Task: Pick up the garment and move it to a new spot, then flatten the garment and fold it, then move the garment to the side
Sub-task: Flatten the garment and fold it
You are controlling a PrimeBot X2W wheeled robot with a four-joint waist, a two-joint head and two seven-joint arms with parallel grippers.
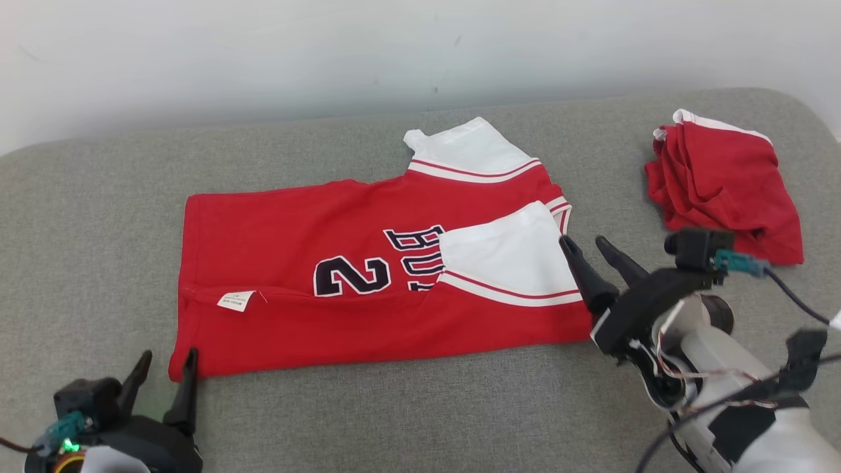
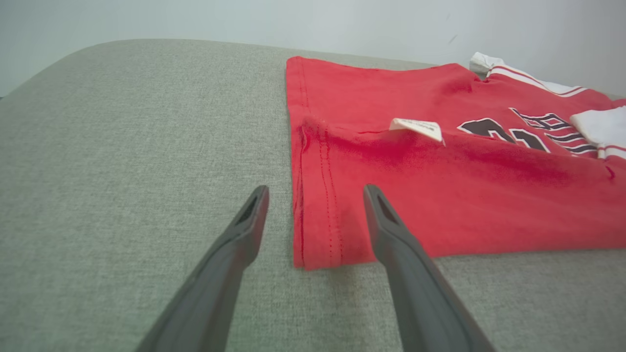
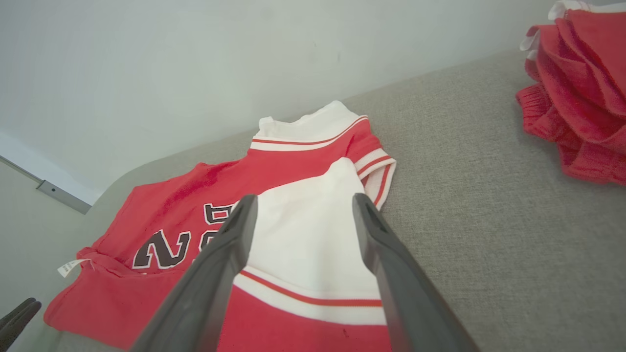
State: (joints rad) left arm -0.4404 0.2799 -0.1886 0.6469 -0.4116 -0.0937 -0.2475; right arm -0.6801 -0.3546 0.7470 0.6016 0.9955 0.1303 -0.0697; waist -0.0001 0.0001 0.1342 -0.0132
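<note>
Across the middle of the grey fabric surface (image 1: 98, 217), a red garment (image 1: 282, 236) with white trim and dark lettering, laid flat lengthwise, near long edge folded over with a small white label (image 1: 236, 300) showing on the fold. At its near left corner, left jaws spread wide and released, gripping nothing, one finger over the hem and the other beside it above bare fabric; at the opposite end, right jaws likewise released, parted above the white sleeve (image 1: 506, 256). Well apart at the far right, a crumpled red pile of cloth (image 1: 723, 190).
</note>
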